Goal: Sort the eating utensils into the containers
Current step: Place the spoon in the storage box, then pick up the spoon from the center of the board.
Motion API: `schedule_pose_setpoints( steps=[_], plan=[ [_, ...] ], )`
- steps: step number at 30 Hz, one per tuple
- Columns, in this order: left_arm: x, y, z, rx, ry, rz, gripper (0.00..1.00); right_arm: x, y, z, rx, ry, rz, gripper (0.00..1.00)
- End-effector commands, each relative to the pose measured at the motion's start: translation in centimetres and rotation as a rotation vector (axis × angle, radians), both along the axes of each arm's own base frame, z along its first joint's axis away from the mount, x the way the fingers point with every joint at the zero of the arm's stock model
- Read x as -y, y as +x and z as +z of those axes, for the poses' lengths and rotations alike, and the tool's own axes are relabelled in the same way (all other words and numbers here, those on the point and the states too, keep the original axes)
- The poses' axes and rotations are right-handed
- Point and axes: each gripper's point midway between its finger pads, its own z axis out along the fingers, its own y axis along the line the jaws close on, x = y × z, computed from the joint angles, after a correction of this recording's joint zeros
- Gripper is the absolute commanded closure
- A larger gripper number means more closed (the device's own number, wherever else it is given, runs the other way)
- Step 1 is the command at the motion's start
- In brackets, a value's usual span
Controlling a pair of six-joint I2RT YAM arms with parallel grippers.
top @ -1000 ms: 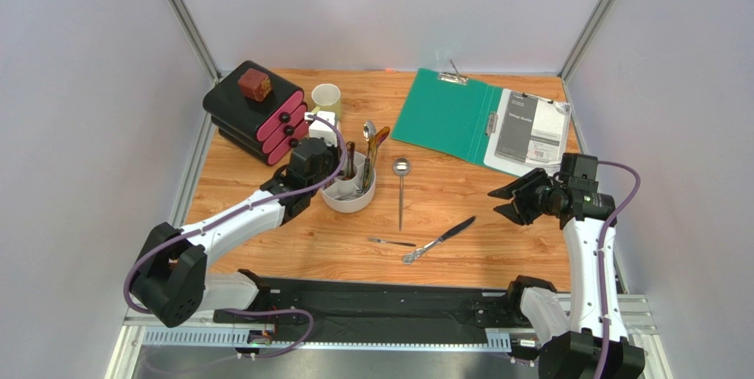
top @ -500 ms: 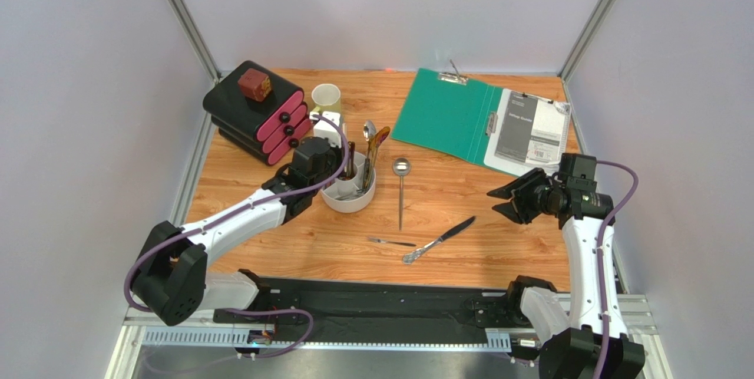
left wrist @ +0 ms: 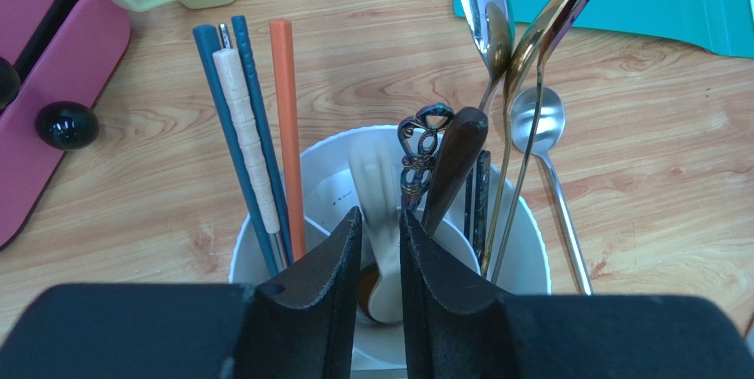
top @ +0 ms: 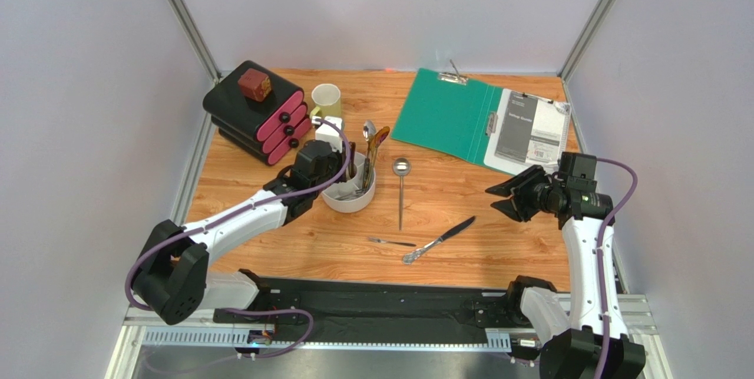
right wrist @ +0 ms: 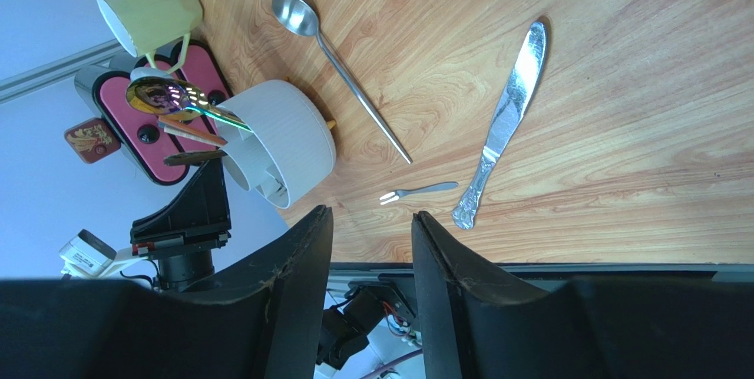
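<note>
Hovering low over the round white partitioned holder (left wrist: 529, 242) with the left gripper (left wrist: 381, 220) narrowly parted just above the white ceramic spoon (left wrist: 373, 186), likely to let it settle into its compartment, and with the right gripper (right wrist: 372, 215) spread, empty and well apart, facing the knife (right wrist: 509, 123), small fork (right wrist: 420, 191) and long silver spoon (right wrist: 341, 65) lying on the table (top: 460, 176).

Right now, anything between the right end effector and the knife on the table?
Nothing visible. Only bare table lies between the right end effector and the knife; the small fork and long spoon lie on its far side.
</note>
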Motion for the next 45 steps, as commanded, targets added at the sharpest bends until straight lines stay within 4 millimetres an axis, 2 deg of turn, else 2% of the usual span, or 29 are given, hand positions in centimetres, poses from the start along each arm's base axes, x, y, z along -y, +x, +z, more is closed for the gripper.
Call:
schedule_pose_setpoints(
  steps=[1, 4, 6, 10, 11, 12, 13, 14, 15, 16, 17, 18, 19, 20, 21, 22, 23, 26, 29, 30, 32, 36, 39, 40, 42, 43, 45],
  plan=[
    [-1.1, -0.6, 0.7, 0.011, 0.004, 0.035, 0.71, -0.4, 0.8, 0.9, 0.057, 0.009, 0.016, 0.56],
    [-2.0, -0.7, 2.4, 0.044, 0.008, 0.069, 0.71, -0.6, 1.0, 0.7, 0.055, 0.003, 0.024, 0.56],
    [-2.7, -0.7, 4.8, 0.087, 0.005, 0.089, 0.70, -0.7, 1.1, 0.6, 0.050, 0.002, 0.033, 0.56],
    [-3.7, -2.0, 8.4, 0.125, 0.047, 0.056, 0.66, -0.7, 1.3, 0.3, 0.041, -0.019, 0.045, 0.56],
    [-3.0, -2.4, 8.8, 0.121, 0.043, -0.002, 0.65, -0.7, 1.4, 0.1, 0.032, -0.016, 0.046, 0.56],
    [-2.3, -2.6, 10.4, 0.136, 0.037, -0.051, 0.65, -0.7, 1.5, 0.0, 0.035, -0.018, 0.048, 0.55],
    [-1.8, -3.3, 9.7, 0.108, 0.090, -0.128, 0.64, -0.7, 1.6, -0.1, 0.033, -0.018, 0.049, 0.55],
    [0.1, -4.4, 9.4, 0.079, 0.075, -0.260, 0.63, -0.7, 1.7, -0.3, 0.023, -0.016, 0.051, 0.55],
    [1.0, -4.8, 10.1, 0.075, 0.082, -0.313, 0.63, -0.7, 2.0, -0.5, 0.022, -0.016, 0.054, 0.55],
    [1.8, -5.6, 7.9, -0.001, 0.152, -0.379, 0.63, -0.9, 2.1, -0.7, 0.018, -0.014, 0.061, 0.55],
    [3.2, -6.8, 7.0, -0.051, 0.152, -0.480, 0.63, -0.9, 2.2, -0.7, 0.011, -0.010, 0.060, 0.55],
    [3.7, -7.7, 6.3, -0.113, 0.186, -0.526, 0.63, -1.0, 2.5, -1.0, 0.001, -0.004, 0.063, 0.55],
    [4.4, -7.9, 4.2, -0.178, 0.242, -0.572, 0.64, -1.1, 2.7, -1.0, 0.002, 0.000, 0.073, 0.54],
    [5.5, -8.8, 3.3, -0.206, 0.270, -0.627, 0.65, -1.2, 2.8, -1.1, -0.001, 0.002, 0.072, 0.55],
    [5.9, -9.2, 2.7, -0.238, 0.295, -0.650, 0.66, -1.3, 3.2, -1.0, 0.005, 0.001, 0.078, 0.54],
    [6.4, -9.3, 1.1, -0.286, 0.324, -0.662, 0.66, -1.4, 3.3, -1.0, 0.008, 0.000, 0.081, 0.54],
    [6.8, -9.5, 0.8, -0.306, 0.322, -0.667, 0.66, -1.5, 3.5, -1.0, 0.010, 0.001, 0.084, 0.54],
    [7.0, -8.8, 0.9, -0.342, 0.337, -0.634, 0.63, -1.7, 3.9, -0.7, 0.018, 0.004, 0.087, 0.54],
    [6.5, -6.9, 3.5, -0.280, 0.354, -0.552, 0.61, -2.0, 4.1, -0.3, 0.031, 0.008, 0.102, 0.55],
    [6.7, -6.8, 3.9, -0.267, 0.347, -0.556, 0.61, -2.2, 4.0, -0.4, 0.032, 0.003, 0.112, 0.55],
    [7.3, -6.9, 3.8, -0.270, 0.353, -0.600, 0.61, -2.2, 3.9, -0.5, 0.027, -0.009, 0.123, 0.55],
    [9.0, -8.8, 0.7, -0.387, 0.362, -0.701, 0.61, -2.6, 3.4, -0.9, 0.011, 0.005, 0.138, 0.55],
    [10.1, -8.9, -0.1, -0.404, 0.381, -0.702, 0.61, -2.8, 3.4, -0.9, 0.011, 0.007, 0.146, 0.55],
    [10.8, -8.6, 0.8, -0.391, 0.364, -0.706, 0.62, -2.8, 3.3, -1.0, 0.011, 0.007, 0.146, 0.55],
    [11.7, -8.6, 0.7, -0.411, 0.361, -0.718, 0.62, -2.8, 3.2, -1.2, 0.007, 0.006, 0.145, 0.55],
    [12.5, -8.4, 1.5, -0.390, 0.354, -0.727, 0.61, -2.8, 3.1, -1.3, 0.005, 0.005, 0.144, 0.55],
    [13.8, -8.4, 1.2, -0.425, 0.310, -0.716, 0.62, -2.8, 3.0, -1.6, -0.001, 0.009, 0.145, 0.55]
  ],
)
